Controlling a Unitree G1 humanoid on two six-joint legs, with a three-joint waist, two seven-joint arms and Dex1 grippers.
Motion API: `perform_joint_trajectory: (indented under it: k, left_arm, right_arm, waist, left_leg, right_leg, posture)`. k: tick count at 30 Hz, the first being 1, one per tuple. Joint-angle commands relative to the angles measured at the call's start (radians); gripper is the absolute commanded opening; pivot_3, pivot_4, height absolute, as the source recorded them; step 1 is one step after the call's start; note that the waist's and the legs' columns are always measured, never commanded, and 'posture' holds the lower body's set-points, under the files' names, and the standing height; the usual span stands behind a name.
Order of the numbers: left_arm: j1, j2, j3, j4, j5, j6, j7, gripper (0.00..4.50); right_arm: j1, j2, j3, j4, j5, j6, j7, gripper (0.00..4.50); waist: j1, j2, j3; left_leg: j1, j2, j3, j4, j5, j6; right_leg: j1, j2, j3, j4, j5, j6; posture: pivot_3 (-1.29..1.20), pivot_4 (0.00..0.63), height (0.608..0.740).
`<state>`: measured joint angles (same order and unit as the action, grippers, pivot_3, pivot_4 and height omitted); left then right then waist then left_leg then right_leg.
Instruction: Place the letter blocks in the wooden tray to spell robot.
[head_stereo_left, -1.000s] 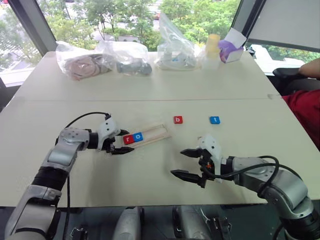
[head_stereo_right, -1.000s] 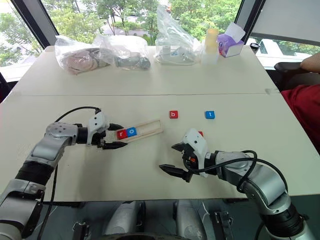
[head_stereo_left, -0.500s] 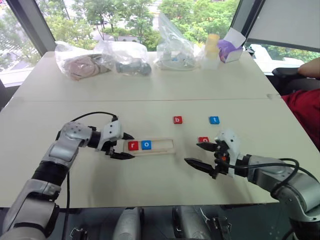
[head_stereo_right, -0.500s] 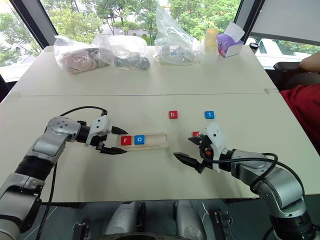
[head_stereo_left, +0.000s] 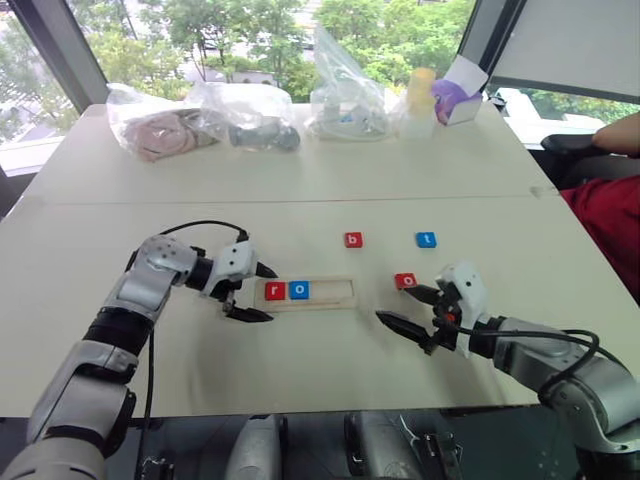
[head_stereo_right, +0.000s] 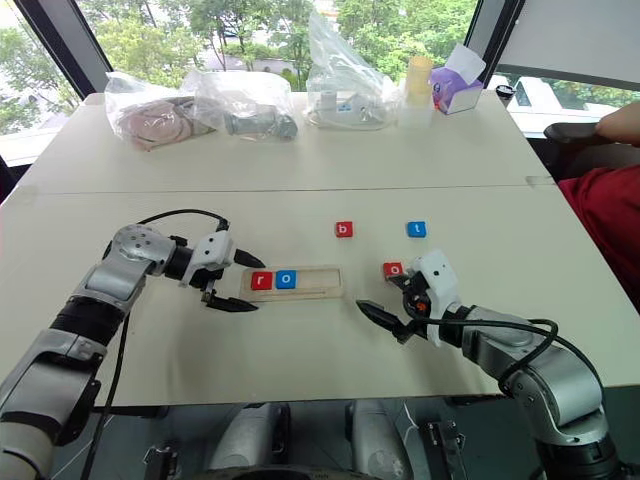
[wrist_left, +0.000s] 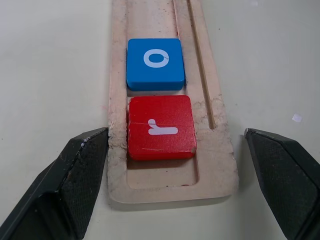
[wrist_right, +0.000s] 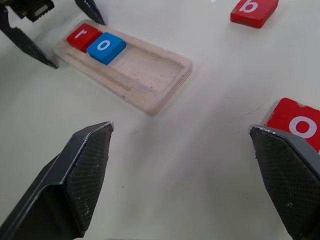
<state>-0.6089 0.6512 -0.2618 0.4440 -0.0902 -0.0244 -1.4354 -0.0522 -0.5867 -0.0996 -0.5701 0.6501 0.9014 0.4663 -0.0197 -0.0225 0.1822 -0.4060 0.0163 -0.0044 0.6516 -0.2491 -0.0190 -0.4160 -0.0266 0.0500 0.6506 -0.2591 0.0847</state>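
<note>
Two pincers stood wide open and held nothing: the left pincer (head_stereo_left: 247, 291) straddled the end of the wooden tray (head_stereo_left: 330, 291) holding the red r (head_stereo_left: 274, 291) and blue o (head_stereo_left: 298, 290). The right pincer (head_stereo_left: 408, 306) hovered beside the red o (head_stereo_left: 405, 281) on the bench (head_stereo_left: 300, 180); the b (head_stereo_left: 354, 240) and t (head_stereo_left: 426, 239) lay apart.

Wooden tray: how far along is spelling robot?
Done: red r tile and blue o tile sit in the long pale-wood tray. In hand: nothing; left gripper and right gripper are open. Left: red b tile, red o tile, blue t tile on the table.
</note>
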Motion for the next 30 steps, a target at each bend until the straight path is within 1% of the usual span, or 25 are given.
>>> perform_joint_trajectory:
  k: [1, 6, 8, 10, 14, 17, 20, 23, 25, 29, 30]
  left_arm:
    - [0.031, 0.031, 0.037, -0.053, -0.007, 0.031, 0.033, 4.48]
    - [0.048, 0.099, 0.109, -0.099, -0.027, 0.08, 0.08, 4.48]
    - [0.069, 0.146, 0.139, -0.156, -0.053, 0.146, 0.072, 4.48]
    - [0.102, 0.194, 0.168, -0.231, -0.083, 0.227, 0.066, 4.48]
    - [0.204, 0.289, 0.228, -0.362, -0.091, 0.314, 0.104, 4.48]
    - [0.269, 0.303, 0.307, -0.441, -0.132, 0.388, 0.169, 4.48]
    - [0.328, 0.31, 0.371, -0.523, -0.162, 0.457, 0.224, 4.48]
    - [0.37, 0.295, 0.444, -0.616, -0.217, 0.543, 0.287, 4.48]
    - [0.393, 0.286, 0.467, -0.666, -0.245, 0.587, 0.318, 4.48]
    - [0.42, 0.279, 0.475, -0.718, -0.274, 0.63, 0.361, 4.48]
    - [0.423, 0.28, 0.475, -0.724, -0.278, 0.634, 0.368, 4.5]
  right_arm:
    - [-0.123, 0.076, 0.011, 0.051, -0.051, -0.032, -0.099, 4.5]
    - [-0.319, 0.209, 0.125, 0.221, -0.174, -0.01, -0.226, 4.5]
    - [-0.392, 0.273, 0.161, 0.325, -0.246, -0.014, -0.303, 4.5]
    - [-0.452, 0.35, 0.154, 0.421, -0.287, -0.003, -0.384, 4.5]
    - [-0.527, 0.413, 0.218, 0.565, -0.386, -0.07, -0.405, 4.5]
    - [-0.555, 0.442, 0.223, 0.629, -0.418, -0.075, -0.412, 4.5]
    - [-0.571, 0.466, 0.221, 0.645, -0.428, -0.055, -0.404, 4.5]
    - [-0.58, 0.499, 0.236, 0.668, -0.45, -0.047, -0.408, 4.5]
    - [-0.586, 0.519, 0.252, 0.699, -0.472, -0.056, -0.407, 4.5]
    - [-0.598, 0.549, 0.278, 0.751, -0.511, -0.078, -0.397, 4.5]
    - [-0.597, 0.553, 0.287, 0.76, -0.525, -0.086, -0.397, 4.24]
  waist:
    - [-0.002, 0.0, 0.0]
    - [-0.005, 0.0, 0.0]
    - [-0.003, 0.0, 0.0]
    - [-0.011, 0.0, 0.001]
    - [-0.018, 0.0, 0.001]
    - [-0.023, 0.0, 0.001]
    - [-0.026, -0.001, 0.001]
    - [-0.028, -0.001, 0.001]
    - [-0.03, -0.001, 0.001]
    - [-0.043, -0.001, 0.0]
    - [-0.047, -0.001, 0.0]
  left_leg:
    - [0.0, 0.0, 0.0, 0.0, 0.0, 0.0]
    - [-0.001, 0.0, 0.0, 0.0, 0.0, 0.0]
    - [-0.003, 0.0, 0.0, -0.001, 0.0, 0.0]
    - [-0.003, 0.0, 0.001, -0.001, 0.0, 0.0]
    - [-0.004, 0.0, 0.001, -0.003, 0.0, 0.0]
    - [-0.004, 0.0, 0.001, -0.003, 0.0, 0.0]
    - [-0.004, 0.0, 0.0, -0.003, 0.0, 0.0]
    - [-0.004, 0.001, 0.0, -0.003, 0.0, 0.0]
    - [-0.003, 0.001, 0.0, -0.003, 0.0, 0.0]
    - [-0.002, 0.001, 0.0, -0.003, 0.0, 0.0]
    - [-0.002, 0.001, 0.0, -0.003, 0.0, 0.0]
  right_leg:
    - [0.0, 0.0, 0.0, 0.0, 0.0, 0.0]
    - [-0.004, 0.001, 0.0, 0.003, 0.001, 0.0]
    - [-0.008, 0.001, 0.0, 0.005, 0.001, 0.0]
    - [-0.009, 0.001, 0.0, 0.006, 0.001, 0.0]
    - [-0.011, -0.003, 0.001, 0.008, 0.0, 0.0]
    - [-0.011, -0.003, 0.001, 0.008, 0.0, 0.001]
    - [-0.011, -0.003, 0.001, 0.008, 0.0, 0.0]
    - [-0.011, -0.002, 0.001, 0.009, 0.0, 0.0]
    - [-0.011, -0.002, 0.001, 0.009, 0.0, 0.0]
    - [-0.01, -0.002, 0.001, 0.01, 0.0, 0.0]
    - [-0.01, -0.002, 0.001, 0.01, 0.0, 0.0]
  posture:
    - [0.0, 0.15, 0.74]
    - [0.0, 0.15, 0.74]
    - [0.0, 0.15, 0.74]
    - [0.0, 0.15, 0.74]
    - [0.0, 0.15, 0.74]
    - [0.0, 0.15, 0.74]
    - [0.0, 0.15, 0.74]
    - [0.0, 0.15, 0.74]
    - [0.0, 0.15, 0.74]
    - [0.0, 0.15, 0.74]
    - [0.0, 0.15, 0.74]
